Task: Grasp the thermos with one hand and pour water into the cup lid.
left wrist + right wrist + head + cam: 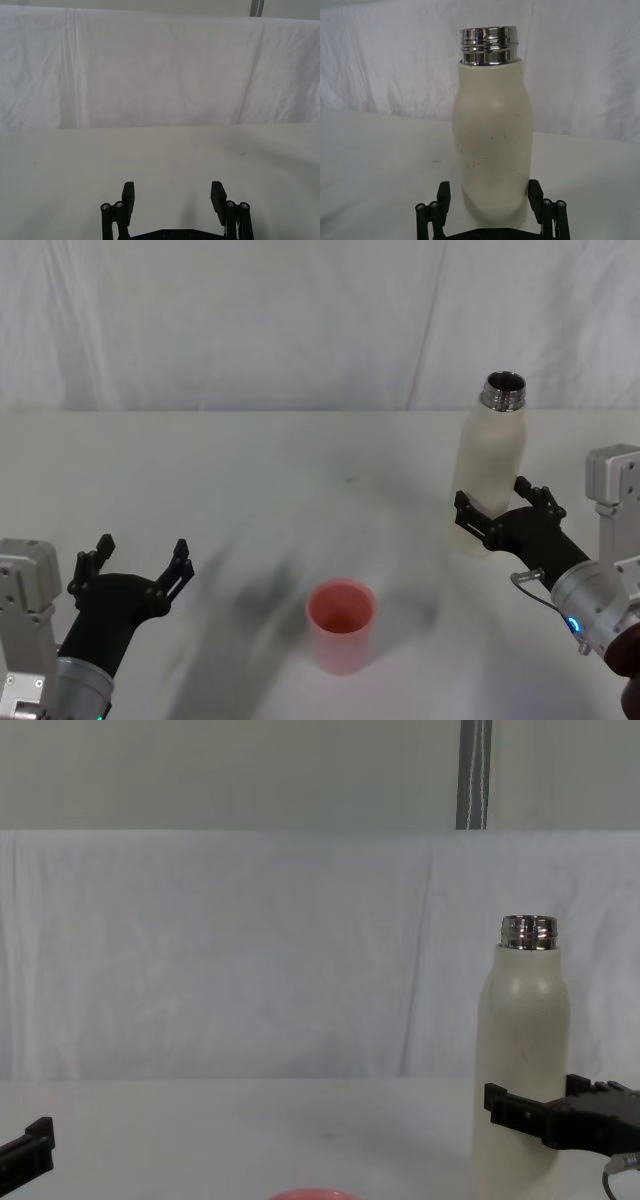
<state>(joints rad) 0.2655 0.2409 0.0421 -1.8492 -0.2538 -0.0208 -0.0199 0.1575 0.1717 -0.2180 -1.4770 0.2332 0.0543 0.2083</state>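
We read this as staged lab test setup: bare white table (250,470), wrinkled white cloth (250,950) hung right behind table, plain wall (250,770) above cloth, no homely furnishing.

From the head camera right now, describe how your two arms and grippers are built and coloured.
Both grippers, left gripper and right gripper, are matte black with flat-padded fingers on linked bars joined by small silver pivot screws. Behind each sits a silver-grey cylindrical wrist and a boxy light-grey housing. The right wrist shows a blue-lit ring and a thin looping grey cable; the left wrist has a small green light.
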